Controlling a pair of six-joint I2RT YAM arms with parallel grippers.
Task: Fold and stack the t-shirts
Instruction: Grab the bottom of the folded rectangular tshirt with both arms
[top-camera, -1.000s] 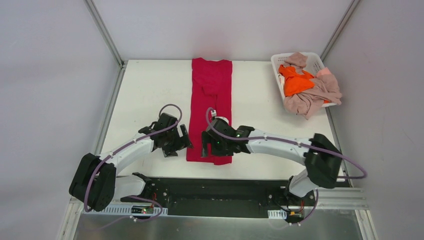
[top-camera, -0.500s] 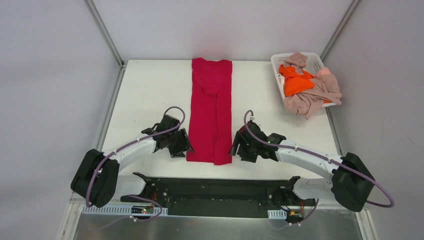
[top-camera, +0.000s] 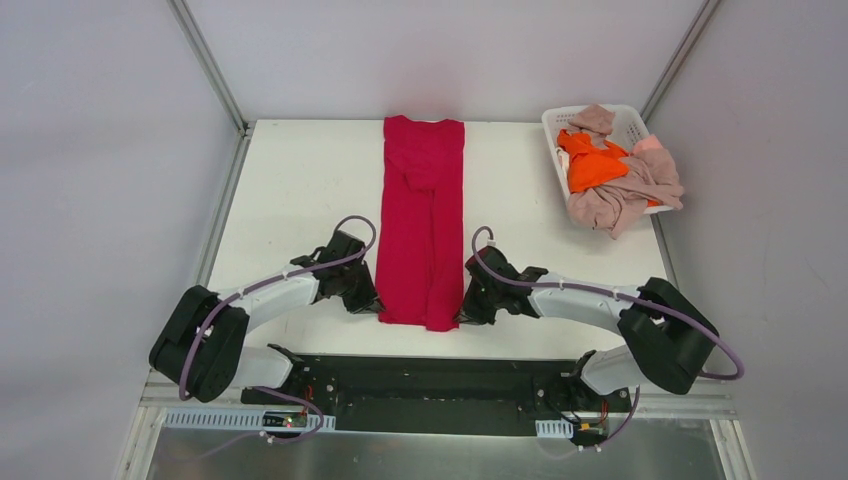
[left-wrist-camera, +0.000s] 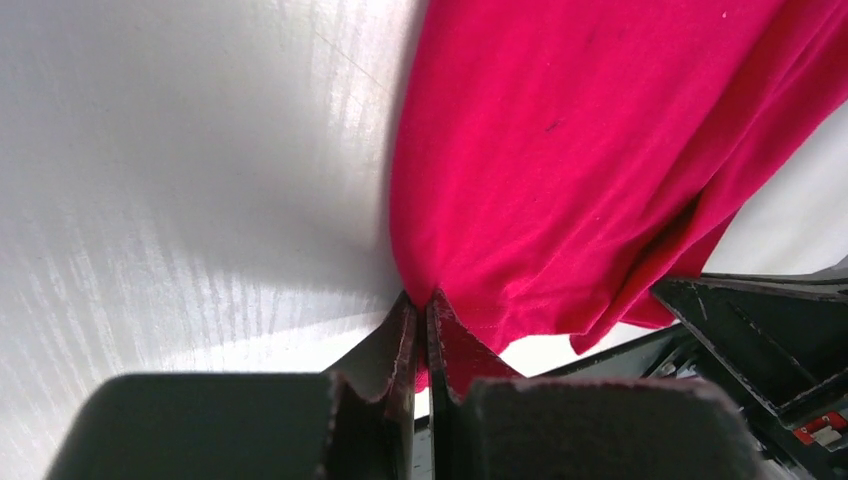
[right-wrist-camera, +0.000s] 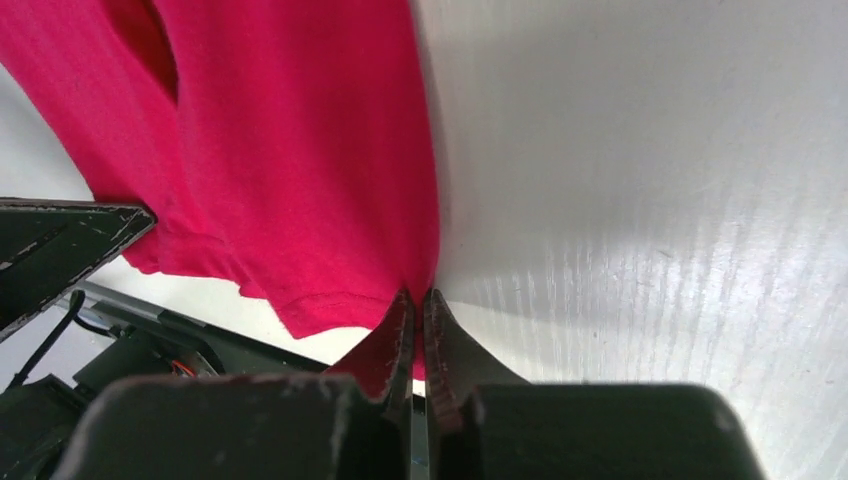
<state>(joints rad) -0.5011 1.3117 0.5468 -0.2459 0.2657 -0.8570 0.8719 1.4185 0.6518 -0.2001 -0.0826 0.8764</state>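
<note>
Both tools are clamped on the red shirt (top-camera: 424, 210). The left tool (left-wrist-camera: 421, 303) has the near hem corner on its side and the right tool (right-wrist-camera: 420, 298) has the opposite corner, jaws all but closed with cloth pinched between. The shirt lies as a long narrow strip on the tabletop (top-camera: 300, 180), starting between the two tools and running straight ahead of them to the far edge. My read is that the step is the lengthwise fold, near hem up and over toward the collar. Lift both corners together at the same height and pace so the hem goes over square. Hold tool spacing at strip width, so there's no sag in the middle and no pull on the side folds. Carry forward low, lay the hem down ahead in line with the strip edges, and release only once the cloth is flat. Both bites look shallow, right at the edge, so there's a slip risk if yanked. Count: 1 red shirt, 2 tools, 1 basket (top-camera: 632, 112) well ahead and right of the right tool. The basket holds 1 orange shirt (top-camera: 590, 168) plus pink-beige shirts (top-camera: 625, 198), at least two lumps; exact number can't be told.
</note>
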